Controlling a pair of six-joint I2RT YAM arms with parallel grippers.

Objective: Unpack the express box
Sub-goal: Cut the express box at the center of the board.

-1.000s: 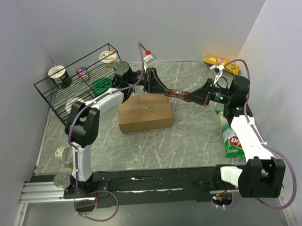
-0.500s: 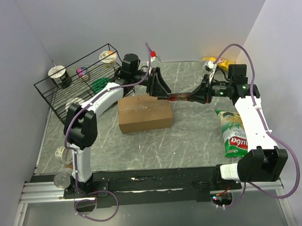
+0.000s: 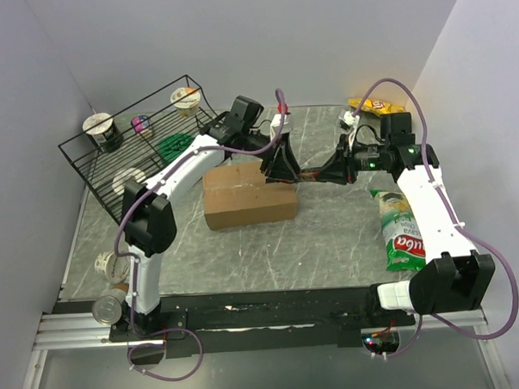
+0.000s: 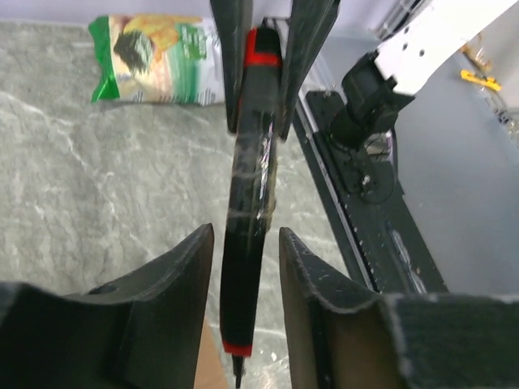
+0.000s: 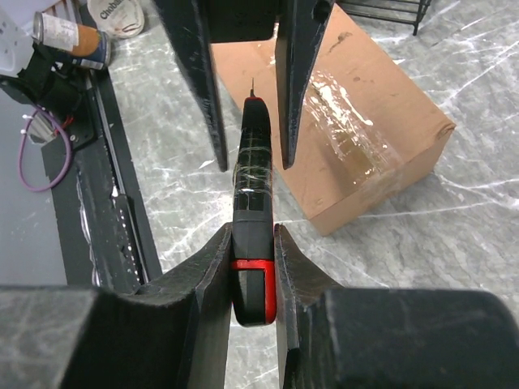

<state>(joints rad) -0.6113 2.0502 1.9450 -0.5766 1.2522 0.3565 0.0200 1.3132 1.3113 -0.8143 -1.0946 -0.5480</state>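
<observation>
so barely started: express box (image 3: 247, 195) sits taped shut mid-desk (image 3: 330, 234), right end effector (image 5: 251, 243) clamps the red-black cutter (image 5: 253, 194), left end effector (image 4: 242, 243) straddles it slightly parted, cutting and emptying all left.

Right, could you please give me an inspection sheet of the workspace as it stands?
Surface: grey marbled table; no spills seen.
Job's things: box closed, seam taped, lying flat mid-table; cutter held in the air by the box's far right corner.
Clutter: rack far left holding cups; green bag on the right; yellow packet far right; can and cup at the near left edge.
Grippers: right gripper jaws shut on the cutter's red end; left gripper jaws open, straddling the cutter with gaps.
Cables: purple cables loop along both arms; no snag seen.
Surroundings: plain walls; nothing else seen.
</observation>
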